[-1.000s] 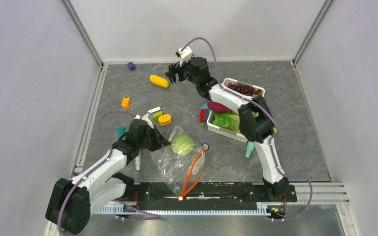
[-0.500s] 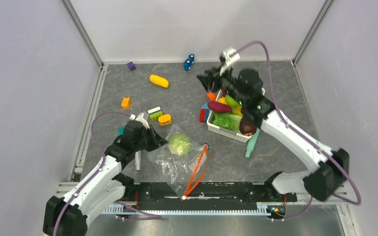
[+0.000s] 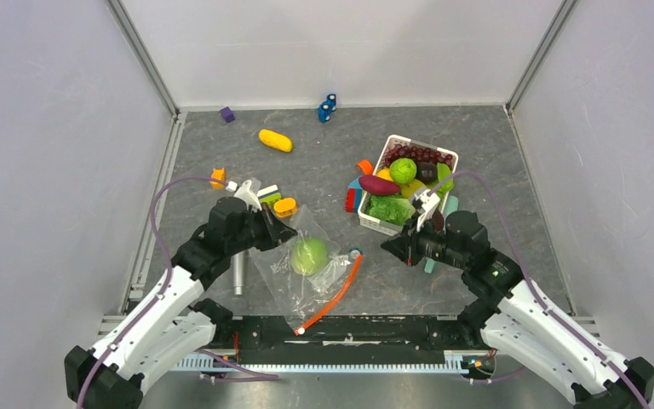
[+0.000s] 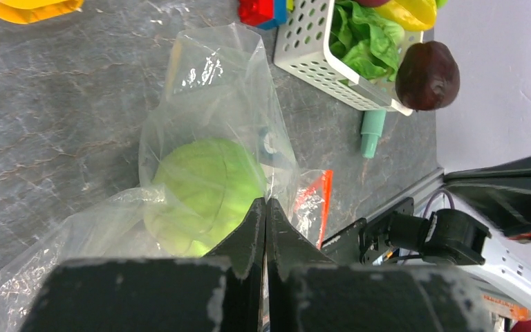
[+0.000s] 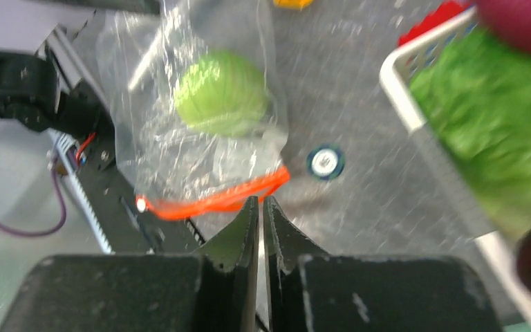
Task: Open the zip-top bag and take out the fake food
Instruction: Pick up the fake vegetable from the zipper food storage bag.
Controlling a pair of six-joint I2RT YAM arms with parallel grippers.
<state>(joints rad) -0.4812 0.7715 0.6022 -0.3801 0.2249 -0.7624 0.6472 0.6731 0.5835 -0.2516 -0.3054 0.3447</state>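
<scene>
Ahead of right fingers [image 5: 243,232], clear crinkly plastic bag [image 5: 180,149] with orange zipper strip; blue-rimmed round disc [image 5: 325,162] ahead-right, bare grey bench [image 5: 297,121] between. Farther right, white slatted basket [image 5: 387,72]. Before left fingers [image 4: 247,238], pale green cabbage [image 4: 204,183].

Robotics lab test cell: white walls [image 3: 43,128] on aluminium posts [image 3: 143,58] box in a grey mat [image 3: 502,153]; two arms [image 3: 166,294] bolted to a rail [image 3: 392,328], toy blocks [image 3: 328,107] strewn beyond their fingers [image 4: 245,238].
</scene>
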